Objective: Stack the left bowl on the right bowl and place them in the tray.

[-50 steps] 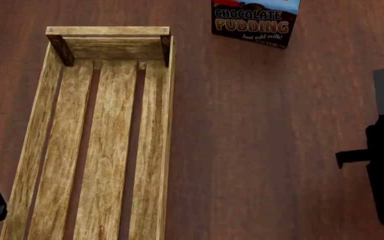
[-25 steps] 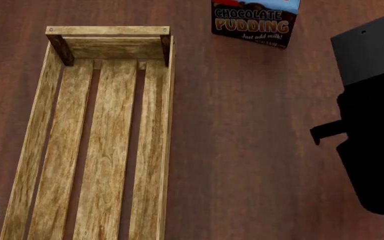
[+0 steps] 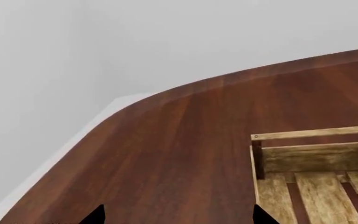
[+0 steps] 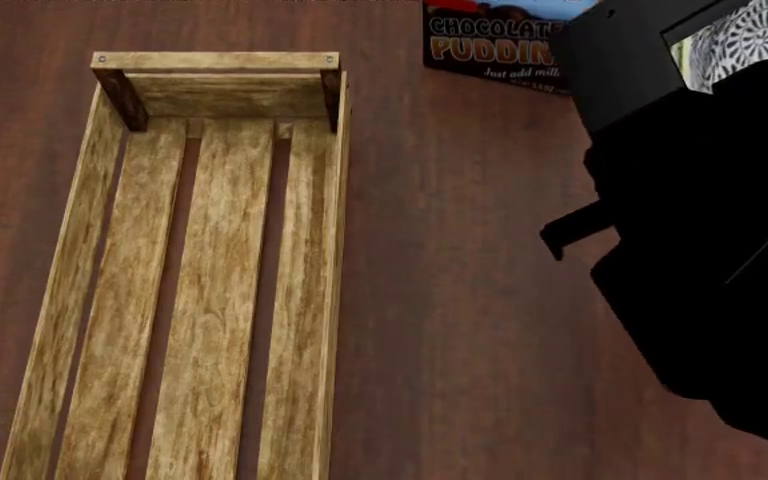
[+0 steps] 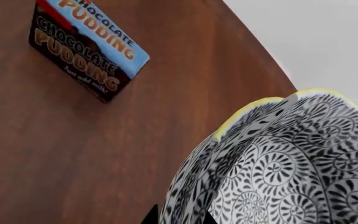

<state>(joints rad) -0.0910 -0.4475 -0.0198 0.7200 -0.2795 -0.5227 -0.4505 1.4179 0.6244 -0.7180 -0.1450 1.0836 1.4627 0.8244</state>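
I am carrying the stiff, likely breakable patterned bowl (image 5: 278, 163) pinched at its rim in my right gripper (image 5: 175, 217), above the table (image 4: 491, 330) beside the tray (image 4: 204, 270).

tray (image 4: 211, 300) cut off at near end, right arm (image 4: 704, 240) hiding part of pudding box (image 4: 484, 45)

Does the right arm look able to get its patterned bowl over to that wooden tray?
Probably yes. The tray holds nothing, and only bare table lies between it and the right arm's bowl. The pudding box stands off to the side.
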